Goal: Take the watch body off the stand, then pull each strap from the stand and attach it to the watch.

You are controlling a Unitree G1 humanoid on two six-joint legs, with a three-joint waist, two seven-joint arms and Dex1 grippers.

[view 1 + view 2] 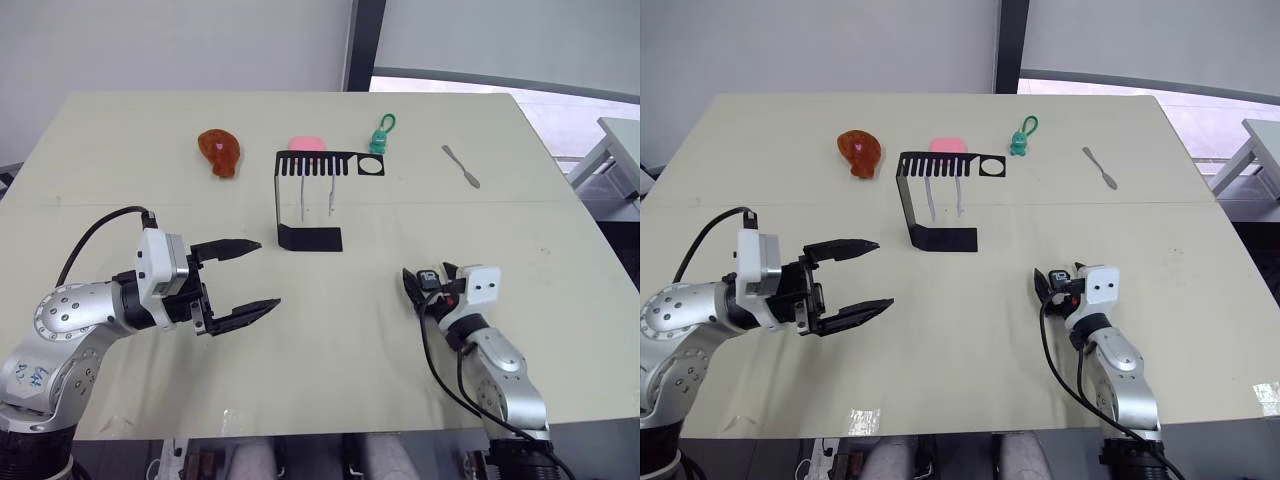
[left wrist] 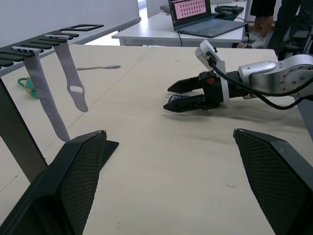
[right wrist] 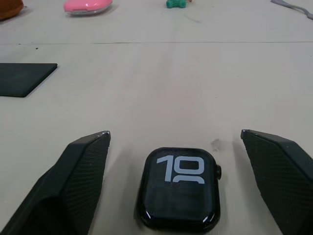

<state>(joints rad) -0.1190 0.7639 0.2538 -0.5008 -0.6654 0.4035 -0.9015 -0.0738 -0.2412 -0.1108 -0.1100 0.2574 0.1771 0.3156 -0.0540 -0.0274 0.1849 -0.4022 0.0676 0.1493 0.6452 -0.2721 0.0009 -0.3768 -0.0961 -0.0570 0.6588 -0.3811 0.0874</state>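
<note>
The watch body (image 3: 178, 188), black with pale digits on its screen, lies flat on the table between the fingers of my right gripper (image 1: 427, 280). That gripper is open and its fingers (image 3: 73, 181) do not touch the watch. The black stand (image 1: 276, 200) rises at mid-table, slotted top to the right. Two pale grey straps (image 1: 302, 196) (image 1: 331, 194) hang from its slots; the left wrist view shows them side by side (image 2: 46, 93) (image 2: 72, 78). My left gripper (image 1: 268, 272) is open and empty, in front of and left of the stand's base (image 1: 311, 239).
Behind the stand lie a brown drumstick-shaped toy (image 1: 219, 152), a pink object (image 1: 306, 144) and a green keychain figure (image 1: 380, 138). A grey metal tool (image 1: 461, 166) rests at the far right. Another table with a laptop (image 2: 195, 14) stands beyond.
</note>
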